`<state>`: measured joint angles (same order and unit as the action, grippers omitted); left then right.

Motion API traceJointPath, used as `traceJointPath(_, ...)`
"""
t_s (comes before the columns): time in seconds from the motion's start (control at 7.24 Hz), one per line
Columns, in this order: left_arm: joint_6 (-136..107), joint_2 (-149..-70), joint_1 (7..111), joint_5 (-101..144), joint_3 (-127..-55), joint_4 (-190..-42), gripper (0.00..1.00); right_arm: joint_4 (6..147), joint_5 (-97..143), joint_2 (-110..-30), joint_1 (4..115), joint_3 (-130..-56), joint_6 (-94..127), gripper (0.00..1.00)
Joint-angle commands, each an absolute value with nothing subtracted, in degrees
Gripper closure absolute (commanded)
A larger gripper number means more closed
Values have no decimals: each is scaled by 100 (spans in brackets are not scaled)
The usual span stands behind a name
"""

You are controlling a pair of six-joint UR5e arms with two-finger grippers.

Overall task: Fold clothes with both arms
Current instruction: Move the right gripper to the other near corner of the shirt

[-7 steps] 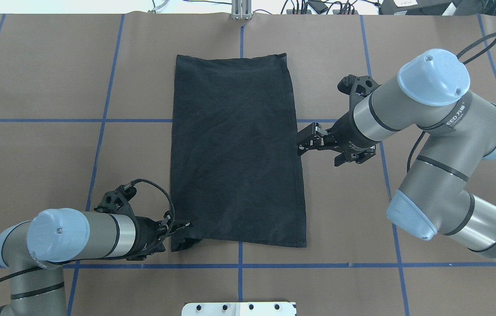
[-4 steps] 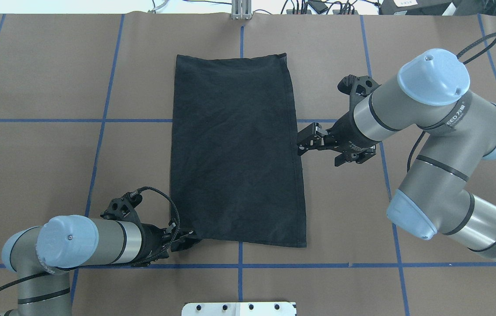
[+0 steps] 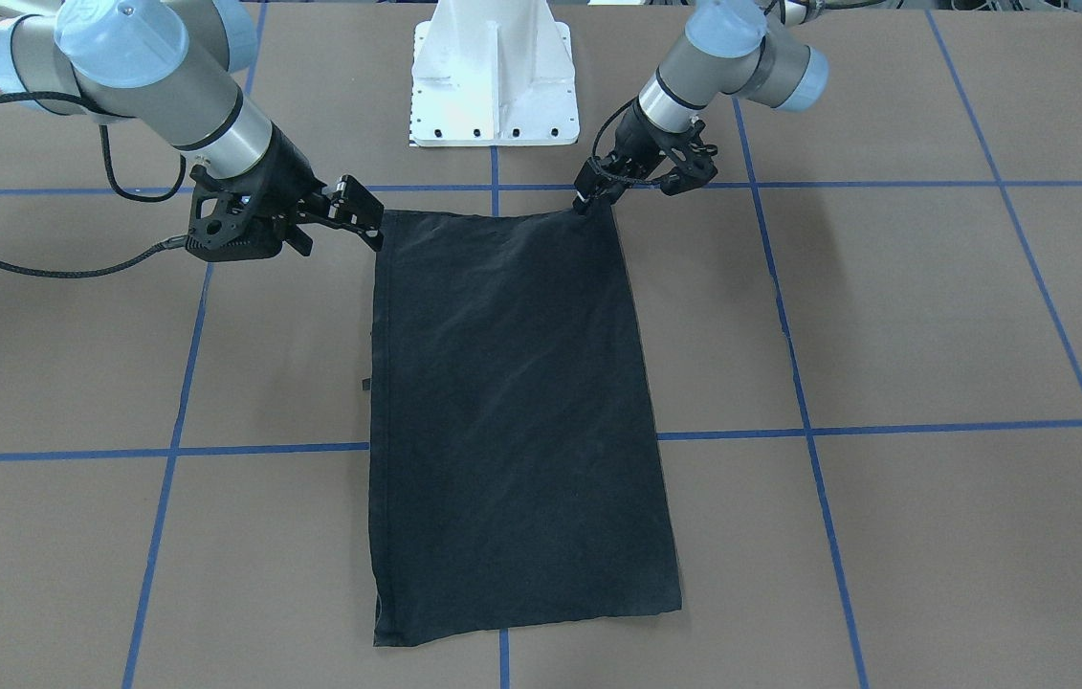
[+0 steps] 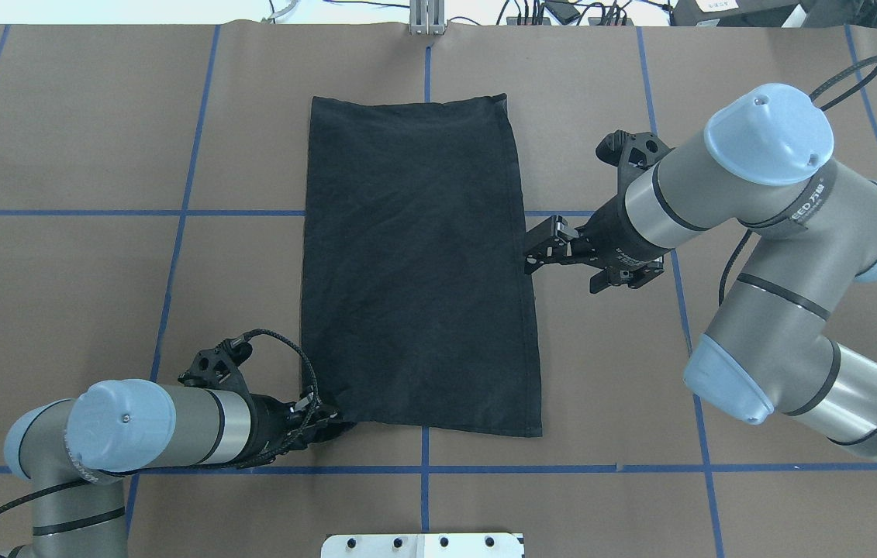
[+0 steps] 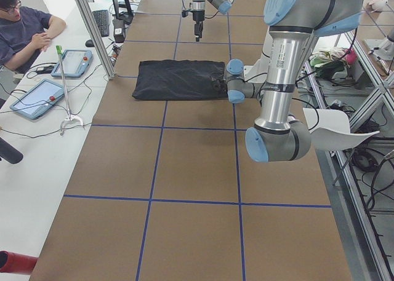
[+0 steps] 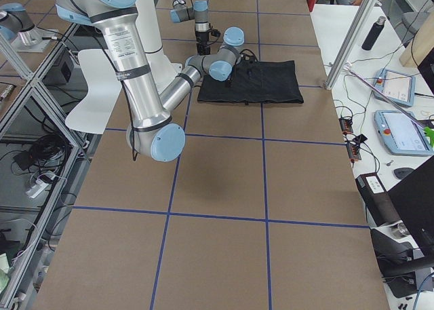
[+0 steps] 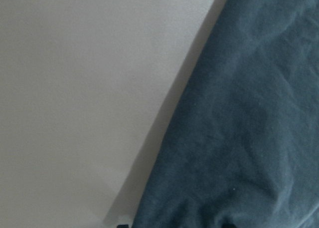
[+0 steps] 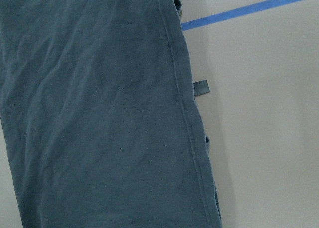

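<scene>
The shirt (image 4: pixel 419 263) lies flat on the table (image 4: pixel 58 310) as a long black rectangle, in the middle of the overhead view, and its long axis runs from the bottom of that frame to the top. The left gripper (image 4: pixel 327 422) is low at the lower left corner of the shirt; its fingers are part open and still closing on that corner, and in the front view the cloth there rises a little to the fingertips, but I judge that it has no pinch on it yet. The right gripper (image 4: pixel 533 252) is at the right long edge, about halfway up the frame, with its jaws apart and nothing between them; its wrist camera looks down on the hem from some height, so it probably hangs above the cloth and does not touch it. The lower right corner of the shirt is free. If the coming fold carries the lower end up to the top end, this corner must be held too; it lies below the right gripper in the frame, along the same edge, and the right arm is the nearer one
</scene>
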<state>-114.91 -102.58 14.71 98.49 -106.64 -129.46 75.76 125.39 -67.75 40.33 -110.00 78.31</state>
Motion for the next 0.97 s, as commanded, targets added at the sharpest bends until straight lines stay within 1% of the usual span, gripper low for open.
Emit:
traceJointPath(0.0,-11479,-10257,1477,9852,-10652,-12946,29,7576,12542,-6768,4025,-11004,7831,0)
traceJointPath(0.69,-11461,-10257,1494,9835,-10529,-12955,29,7585,12533,-6750,4025,-11013,7831,0)
traceJointPath(0.83,-11470,-10266,1485,9844,-10538,-12955,37,7576,12533,-6767,4025,-11013,7831,0)
